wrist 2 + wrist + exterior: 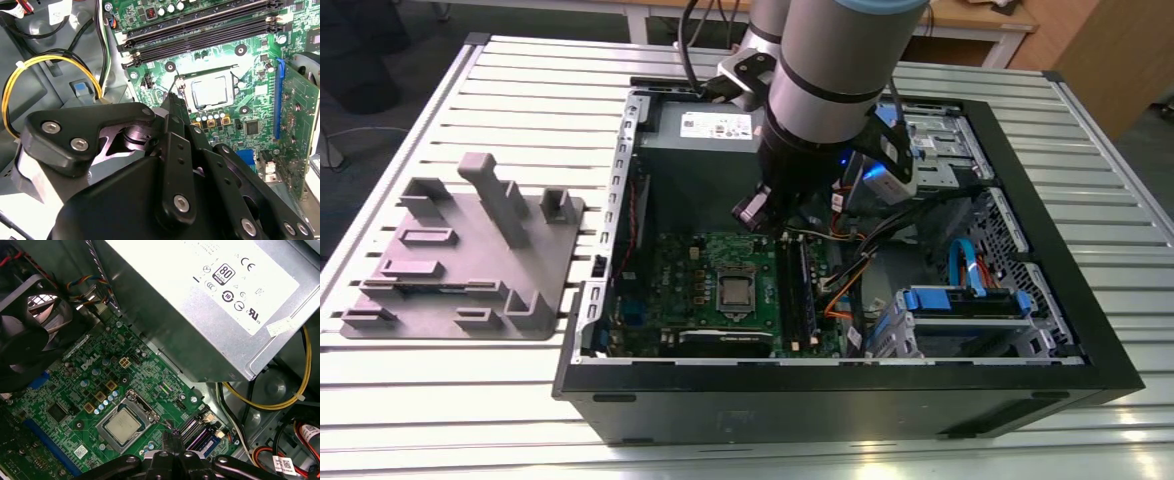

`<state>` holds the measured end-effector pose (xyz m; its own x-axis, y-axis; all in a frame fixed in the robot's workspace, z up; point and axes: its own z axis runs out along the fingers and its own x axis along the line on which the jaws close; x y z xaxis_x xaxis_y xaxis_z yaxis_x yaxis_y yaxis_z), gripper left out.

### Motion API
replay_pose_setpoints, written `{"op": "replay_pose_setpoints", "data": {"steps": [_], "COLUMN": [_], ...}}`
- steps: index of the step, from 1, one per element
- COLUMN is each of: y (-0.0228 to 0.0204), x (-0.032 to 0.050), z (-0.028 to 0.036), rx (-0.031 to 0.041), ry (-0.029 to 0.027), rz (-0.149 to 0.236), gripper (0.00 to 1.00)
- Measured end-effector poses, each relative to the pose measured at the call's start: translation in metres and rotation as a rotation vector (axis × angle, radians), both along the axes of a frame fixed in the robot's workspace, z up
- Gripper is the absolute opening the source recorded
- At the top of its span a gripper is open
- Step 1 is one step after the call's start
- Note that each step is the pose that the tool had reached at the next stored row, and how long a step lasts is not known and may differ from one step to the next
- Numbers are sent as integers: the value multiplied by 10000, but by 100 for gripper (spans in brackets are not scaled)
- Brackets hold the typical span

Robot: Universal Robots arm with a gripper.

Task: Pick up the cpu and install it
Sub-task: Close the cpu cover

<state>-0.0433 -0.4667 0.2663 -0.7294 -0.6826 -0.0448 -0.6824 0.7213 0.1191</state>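
Note:
The cpu (736, 291) is a small silver-grey square lying flat in the socket on the green motherboard (670, 272), inside the open computer case. Both wrist views show the cpu (210, 91) (122, 426) with the metal socket frame (184, 95) around it. My gripper (755, 212) hangs above the board, on the power-supply side of the socket. Its black fingers come together to a narrow tip (171, 100) (172, 436), shut, with nothing between them. The tip is apart from the cpu.
A grey power supply (707, 128) (200, 300) sits close behind the gripper. Memory slots (200, 30), a black fan (25, 350) and yellow cables (30, 75) crowd the case. A grey moulded tray (467, 260) stands on the slatted table at the exterior view's left.

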Motion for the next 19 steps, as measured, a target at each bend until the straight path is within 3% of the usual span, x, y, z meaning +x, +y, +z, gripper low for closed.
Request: {"op": "replay_pose_setpoints", "data": {"steps": [12, 15, 19], "y": [12, -25, -107], "x": [0, -4, -14], "z": [0, 0, -1], "rx": [0, 33, 90], "ry": [0, -4, -10], "rz": [0, -1, 0], "gripper": [11, 11, 11]}}
